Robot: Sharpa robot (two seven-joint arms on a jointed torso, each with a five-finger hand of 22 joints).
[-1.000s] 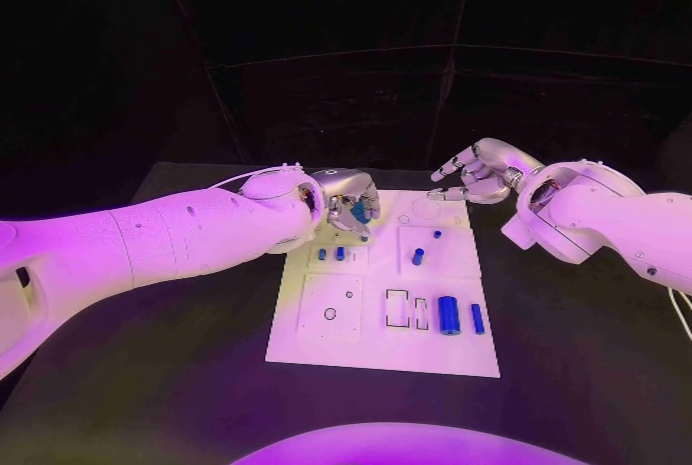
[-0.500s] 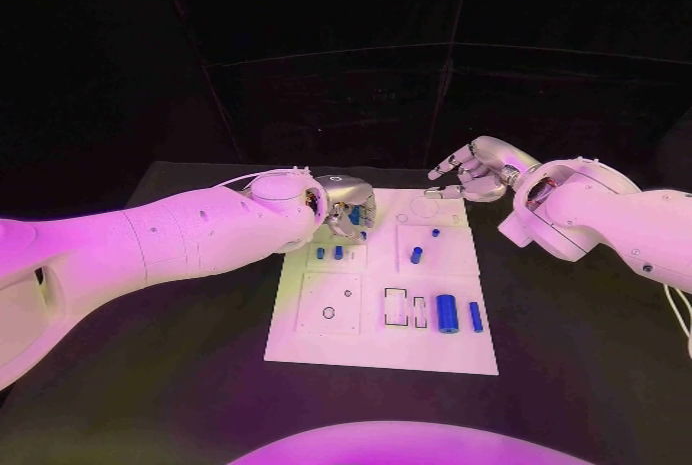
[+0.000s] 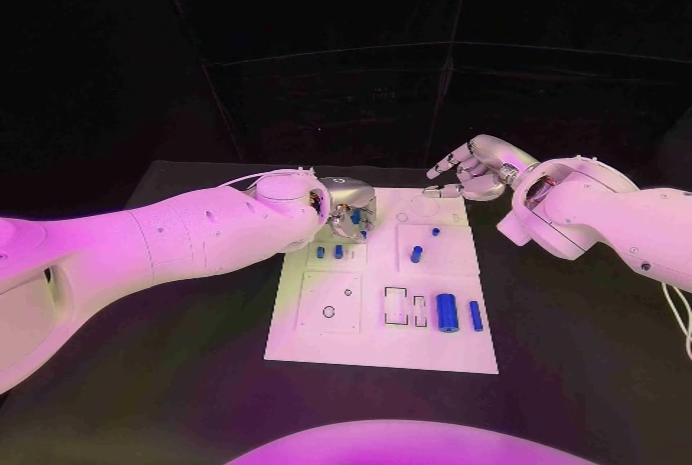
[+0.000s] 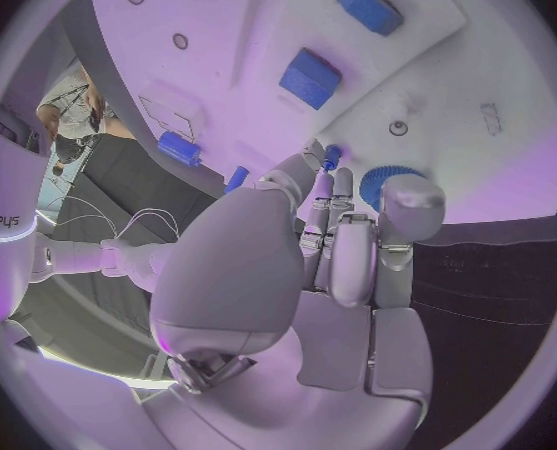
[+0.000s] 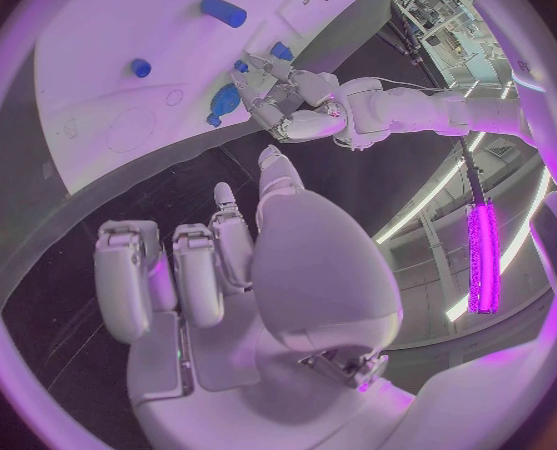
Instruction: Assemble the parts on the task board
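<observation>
my left hand (image 3: pixel 348 207) is over the far left part of the board (image 3: pixel 361 345), fingers curled down, and it pinches a small blue part (image 3: pixel 356 216) between its fingertips. in my left wrist view the same part (image 4: pixel 333 155) shows at the tips of my fingers (image 4: pixel 313 208), just above the board's white face, with a round blue piece (image 4: pixel 381 181) right beside them; i cannot tell if the pinched part touches the board.

my right hand (image 3: pixel 472 171) hovers over the far right part of the board, holding nothing, fingers spread and half bent. in my right wrist view those fingers (image 5: pixel 191 270) hang free, and my left hand (image 5: pixel 291 105) shows across the board's edge.

the rest of the parts lie on the board. two short blue pegs (image 3: pixel 329 252) stand side by side just near my left hand. one blue peg (image 3: pixel 417 254) sits in the right middle square, and a tiny one (image 3: pixel 436 232) lies just beyond it. nearer to me, a thick blue cylinder (image 3: pixel 447 314) and a thinner blue bar (image 3: pixel 476 317) lie side by side at the right, next to two outlined slots (image 3: pixel 404 309). a small ring (image 3: pixel 329 312) marks the near left square.
</observation>
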